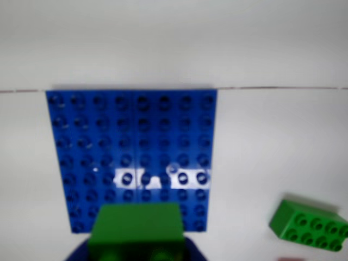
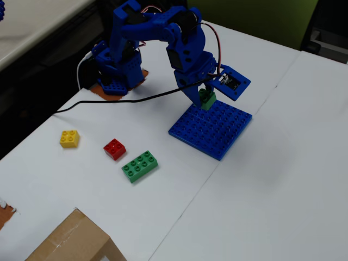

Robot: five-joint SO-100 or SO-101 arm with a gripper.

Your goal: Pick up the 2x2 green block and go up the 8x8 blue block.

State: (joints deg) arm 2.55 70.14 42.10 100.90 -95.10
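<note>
- Yellow brick (image 2: pixel 69 138) sits at 9 o'clock on the white counter (image 2: pixel 283 179) in the fixed view.
- Red brick (image 2: pixel 115 148) lies just right of it, apart.
- Long green brick (image 2: pixel 140 166) lies at 4 o'clock of the red one; the wrist view shows it (image 1: pixel 309 225) at lower right.
- Blue plate (image 2: pixel 212 129) lies flat at centre, well apart from the bricks.
- End effector (image 2: pixel 207 95) is closed on the green block (image 2: pixel 207 99), held above the plate's 11 o'clock edge; whether the block touches the studs I cannot tell.
- In the wrist view the block (image 1: pixel 136 224) covers the plate's (image 1: pixel 133 147) 6 o'clock edge.
</note>
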